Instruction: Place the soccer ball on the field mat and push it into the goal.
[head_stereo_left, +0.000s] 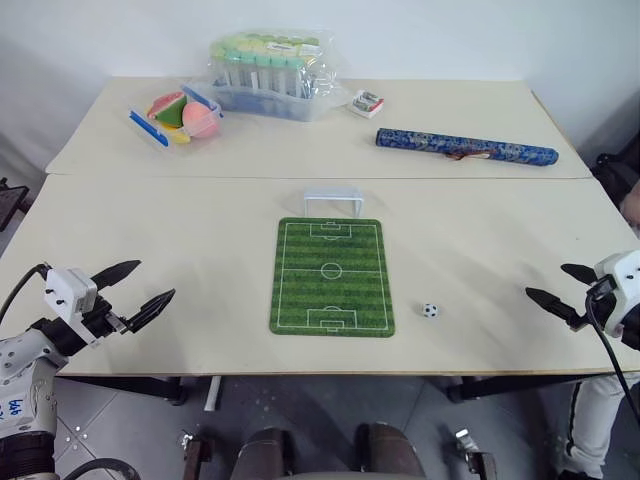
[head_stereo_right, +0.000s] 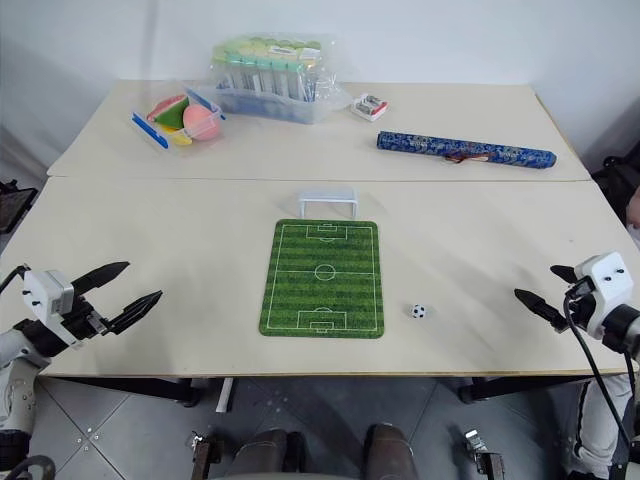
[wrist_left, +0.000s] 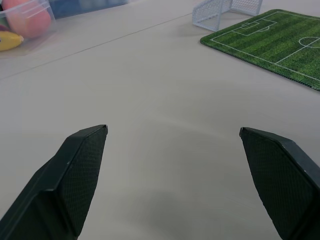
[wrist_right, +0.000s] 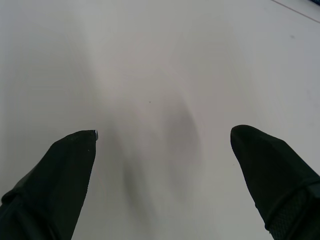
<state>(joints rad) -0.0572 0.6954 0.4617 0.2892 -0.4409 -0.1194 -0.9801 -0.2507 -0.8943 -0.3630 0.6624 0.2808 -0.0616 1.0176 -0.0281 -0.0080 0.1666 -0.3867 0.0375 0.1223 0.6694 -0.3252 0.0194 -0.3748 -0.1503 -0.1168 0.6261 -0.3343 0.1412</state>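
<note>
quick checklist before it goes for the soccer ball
1. Soccer ball in sight, lying free on the table just right of the field mat: ok.
2. Ball on the mat: not ok, not yet.
3. Right gripper open and empty, right of the ball: ok.
4. Left gripper open, empty, well clear of the mat: ok.
5. Goal upright at the mat's far end: ok.
6. Mat surface bare: ok.

Bright, even light; soft shadows; right wrist view slightly blurred.
</note>
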